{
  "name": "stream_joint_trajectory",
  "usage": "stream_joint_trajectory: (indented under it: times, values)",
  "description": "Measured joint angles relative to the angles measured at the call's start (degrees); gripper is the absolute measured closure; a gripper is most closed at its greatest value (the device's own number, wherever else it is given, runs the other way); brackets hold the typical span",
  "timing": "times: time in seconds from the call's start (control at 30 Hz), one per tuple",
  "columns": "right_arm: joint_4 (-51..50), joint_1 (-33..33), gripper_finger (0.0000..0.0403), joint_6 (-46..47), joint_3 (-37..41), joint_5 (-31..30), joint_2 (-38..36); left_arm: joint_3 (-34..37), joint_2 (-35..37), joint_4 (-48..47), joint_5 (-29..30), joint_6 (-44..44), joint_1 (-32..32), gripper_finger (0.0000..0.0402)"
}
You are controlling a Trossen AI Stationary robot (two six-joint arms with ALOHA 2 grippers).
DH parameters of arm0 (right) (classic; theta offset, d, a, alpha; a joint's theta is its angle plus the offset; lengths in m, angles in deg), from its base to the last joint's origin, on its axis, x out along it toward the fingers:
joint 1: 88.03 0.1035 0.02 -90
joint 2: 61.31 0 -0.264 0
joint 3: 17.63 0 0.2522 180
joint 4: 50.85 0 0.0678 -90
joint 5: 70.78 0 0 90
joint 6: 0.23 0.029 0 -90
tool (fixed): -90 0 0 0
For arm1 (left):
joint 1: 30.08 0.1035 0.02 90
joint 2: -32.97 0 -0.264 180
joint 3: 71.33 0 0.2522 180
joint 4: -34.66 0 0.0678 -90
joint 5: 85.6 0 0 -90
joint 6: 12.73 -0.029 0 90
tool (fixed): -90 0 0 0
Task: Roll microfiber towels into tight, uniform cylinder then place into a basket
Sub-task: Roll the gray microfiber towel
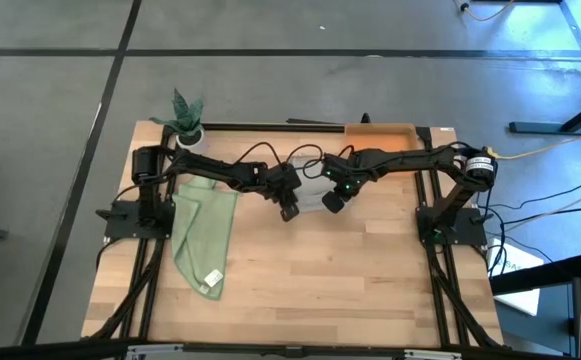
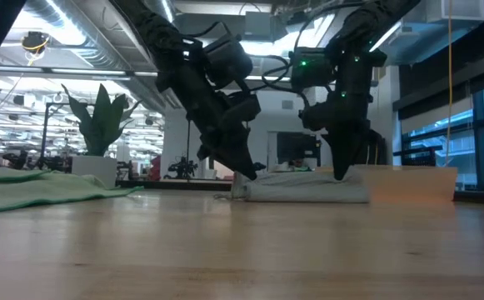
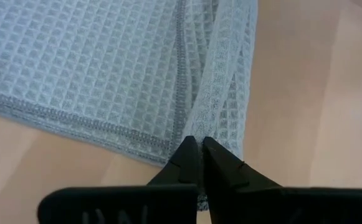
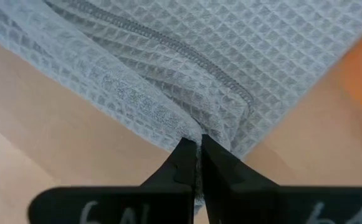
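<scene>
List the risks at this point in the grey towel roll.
1. Both the left gripper and right gripper pinch only the thin edge of the grey towel; it may slip free.
2. The folded layers look uneven, so the roll could come out loose.
3. The orange basket lies right beside the towel and could get nudged.

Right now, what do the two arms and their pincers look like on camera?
Both arms are black, jointed and slim, with loose black cables looping along them. The left pincer and the right pincer each end in two dark, tapered wedge fingers. Small green lights glow near the right arm's wrist. White handwritten marks show on the right pincer's body.
</scene>
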State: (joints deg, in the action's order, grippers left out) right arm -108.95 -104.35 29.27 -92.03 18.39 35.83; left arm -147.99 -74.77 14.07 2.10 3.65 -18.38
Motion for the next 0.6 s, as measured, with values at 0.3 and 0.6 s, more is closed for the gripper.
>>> stream_joint_trajectory:
  times: [0.3, 0.6]
  values:
    - [0.1, 0.0, 0.0391, -1.7, 0.0, 0.0, 0.0, 0.0, 0.0, -0.7, 1.9, 0.1, -0.1, 0.0401]
    - [3.3, -0.3, 0.0391, -3.3, 0.0, -2.9, 0.6, 0.0, -1.1, -0.5, 5.0, 0.2, -0.1, 0.0401]
